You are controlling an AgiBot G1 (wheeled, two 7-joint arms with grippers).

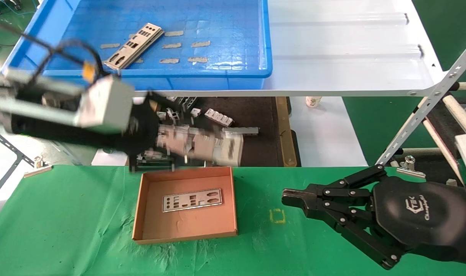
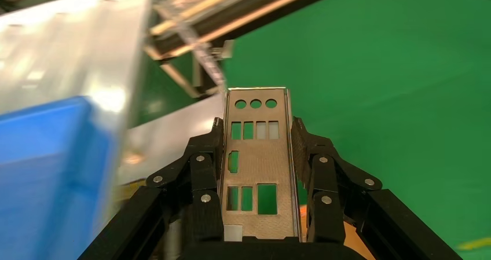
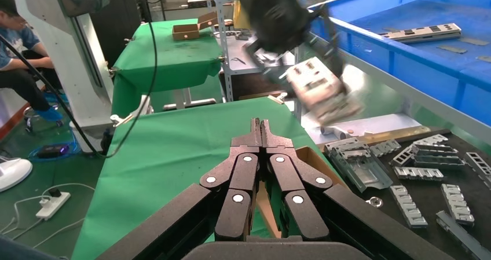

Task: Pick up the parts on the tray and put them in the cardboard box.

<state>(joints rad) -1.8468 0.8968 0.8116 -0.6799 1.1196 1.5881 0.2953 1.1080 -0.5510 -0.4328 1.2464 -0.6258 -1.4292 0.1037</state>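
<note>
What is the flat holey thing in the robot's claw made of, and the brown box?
The plate in the left gripper looks like thin metal: silvery, with cleanly punched holes. The box looks like plain cardboard: dull brown, with thin folded walls.

The head view looks steeply down on the cardboard box [image 1: 185,203], the blue tray [image 1: 217,73] beyond it; the left wrist view faces out along its left gripper [image 2: 260,144], very near a clamped plate [image 2: 255,167]; the right wrist view looks past its right gripper [image 3: 263,127], sharing that box [image 3: 310,158], the tray [image 3: 405,46] and the carried plate [image 3: 315,86].
</note>
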